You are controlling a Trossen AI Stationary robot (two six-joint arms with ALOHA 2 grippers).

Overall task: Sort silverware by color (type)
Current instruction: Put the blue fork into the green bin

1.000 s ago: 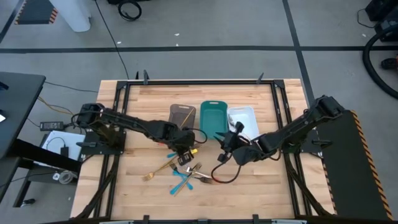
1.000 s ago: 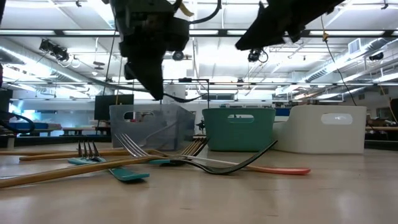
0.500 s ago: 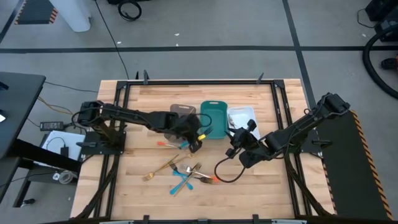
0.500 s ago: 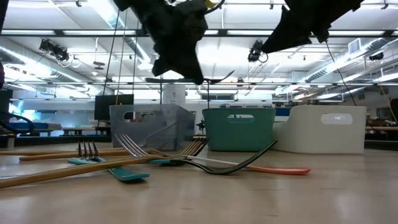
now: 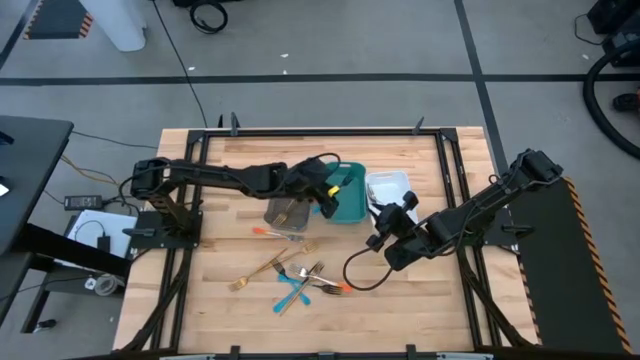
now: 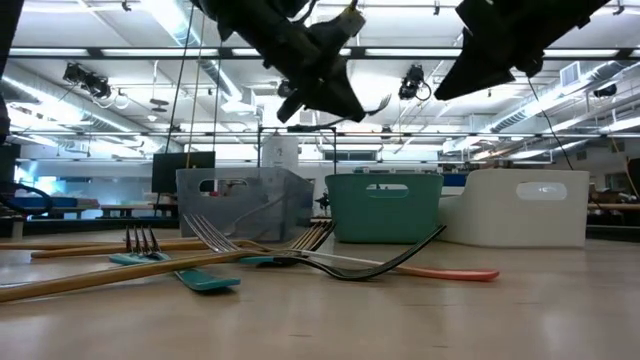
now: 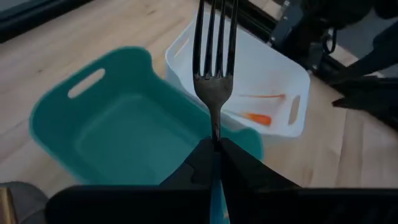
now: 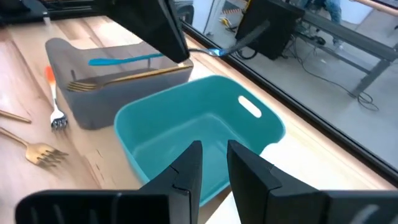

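My left gripper [image 5: 326, 190] is shut on a dark fork with a blue handle [image 7: 214, 68]. It holds the fork in the air over the teal tray [image 5: 348, 200], tines toward the white tray [image 5: 393, 188]. My right gripper [image 8: 214, 163] hovers near the teal tray's right side, slightly open, with nothing between its fingers. More silverware [image 5: 298, 280], gold and blue-handled, lies in a loose pile on the table. An orange-handled fork [image 5: 270, 232] lies next to the grey tray [image 5: 290, 200]. My left gripper pinches the fork between its two fingers at the neck, where the dark metal meets the blue handle [image 7: 215, 142]. The fingers lie along the fork and come from the table's left, slanting down. The fork is lifted clear, roughly level, its tines [image 6: 376, 103] sticking out past the fingertips.
The grey tray holds a gold fork [image 8: 124, 78]. Orange-handled pieces [image 7: 261, 107] lie in the white tray. The three trays stand side by side at the table's middle back. A dark cable [image 5: 362, 275] loops from my right arm above the table.
My left gripper has risen from the pile and swung toward the far edge and right with the fork, tipping from steeply down toward level; the fork now hangs over the teal tray. My right gripper has drawn back slightly toward the table's right and turned at the wrist.
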